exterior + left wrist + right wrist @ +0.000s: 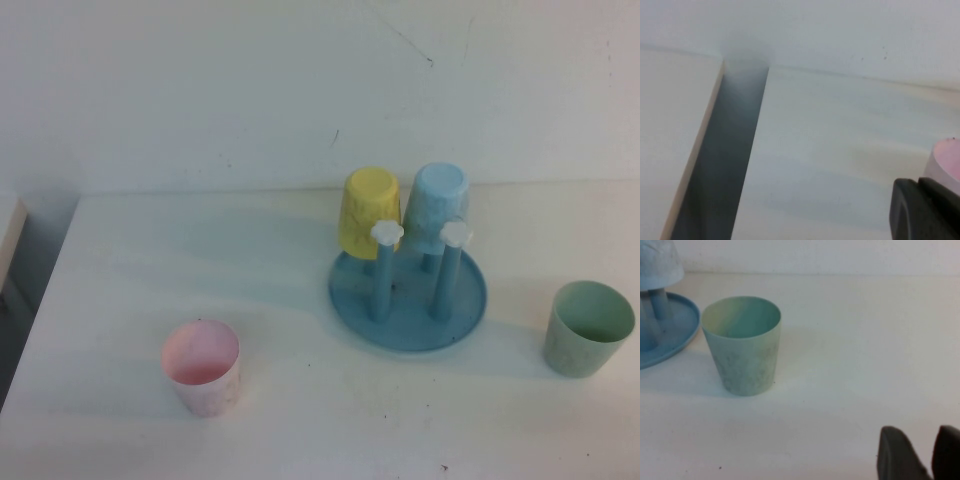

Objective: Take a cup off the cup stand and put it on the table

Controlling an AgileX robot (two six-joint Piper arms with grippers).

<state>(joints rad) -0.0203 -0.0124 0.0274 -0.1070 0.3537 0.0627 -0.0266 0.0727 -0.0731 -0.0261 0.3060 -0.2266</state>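
The mint-green speckled cup (588, 328) stands upright, mouth up, on the white table (350, 420), to the right of the round blue cup stand (410, 335). Neither arm shows in the high view. In the right wrist view my right gripper (922, 440) hangs over bare table, well short of the cup (743, 345), open with nothing between its fingers. The stand's rim (675, 335) lies just beside that cup. My left gripper (918, 184) is shut and empty near the table's left side.
A yellow cup (368, 210) and a light blue cup (437, 205) sit upside down on the stand's rear pegs. Two front pegs (387, 233) carry only white caps. A pink cup (203, 366) stands at front left. A gap (725, 165) separates the table from a beige surface (675, 140).
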